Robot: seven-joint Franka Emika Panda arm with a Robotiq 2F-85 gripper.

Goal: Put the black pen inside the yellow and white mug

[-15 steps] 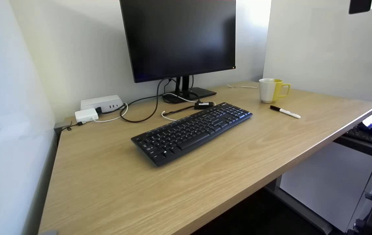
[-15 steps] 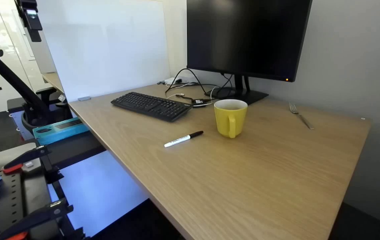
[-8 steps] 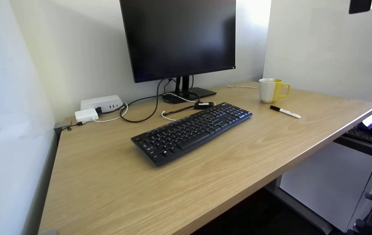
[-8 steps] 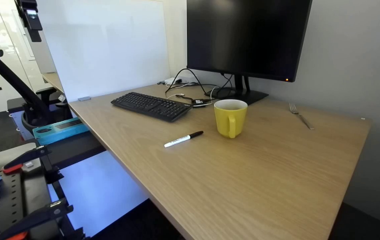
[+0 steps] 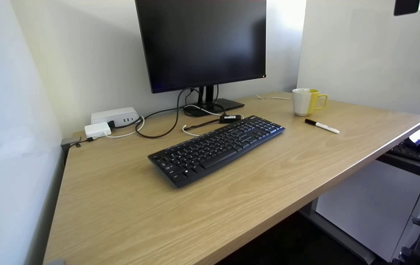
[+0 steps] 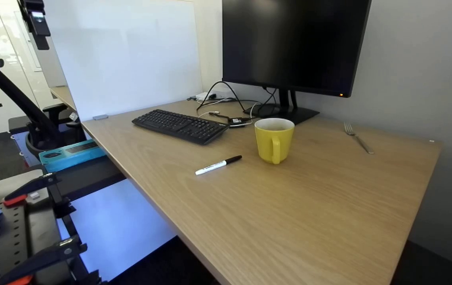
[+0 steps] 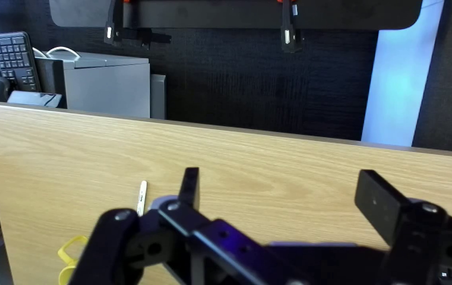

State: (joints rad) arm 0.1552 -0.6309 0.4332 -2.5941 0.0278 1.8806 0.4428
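Observation:
The black pen is a marker with a white barrel and black cap, lying flat on the desk in both exterior views. The yellow and white mug stands upright beside the pen, apart from it. It shows yellow with its handle forward in an exterior view. In the wrist view the pen and part of the mug are at the lower left, partly hidden by my left finger. My gripper is open and empty, high above the desk. Dark parts of it show at the top of both exterior views.
A black keyboard lies beside the pen, before a monitor with loose cables at its base. A fork lies beyond the mug. A white hub stands at the back. White panels border the desk.

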